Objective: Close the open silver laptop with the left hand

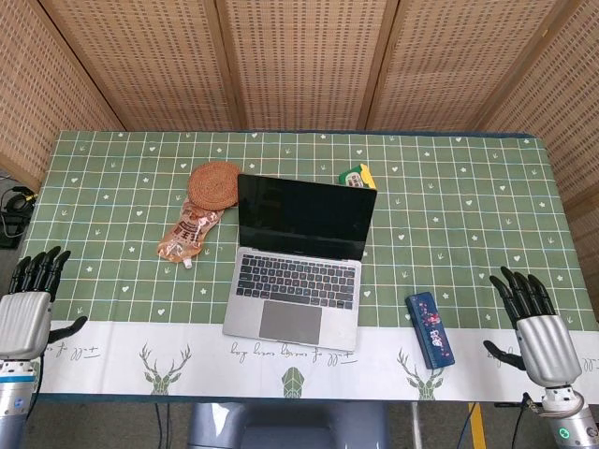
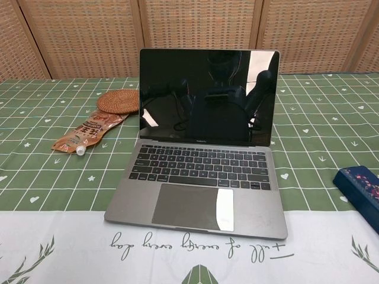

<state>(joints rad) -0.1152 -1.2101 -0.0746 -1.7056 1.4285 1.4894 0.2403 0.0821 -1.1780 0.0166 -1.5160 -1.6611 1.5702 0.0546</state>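
1. The silver laptop [image 1: 295,271] stands open in the middle of the table [image 1: 449,187], dark screen upright, keyboard facing the robot.
2. The left hand [image 1: 28,313] hovers over the table's near edge, well left of the laptop, fingers [image 1: 39,269] spread and holding nothing.
3. The right hand [image 1: 538,332] hovers well right of the laptop, fingers likewise released.
4. A round woven coaster [image 1: 215,184] and a snack pouch [image 1: 187,234] lie left of the laptop's screen.
5. A blue case [image 1: 430,329] sits just right of the laptop's front corner.
6. A small green-and-yellow packet [image 1: 357,177] peeks from behind the laptop.
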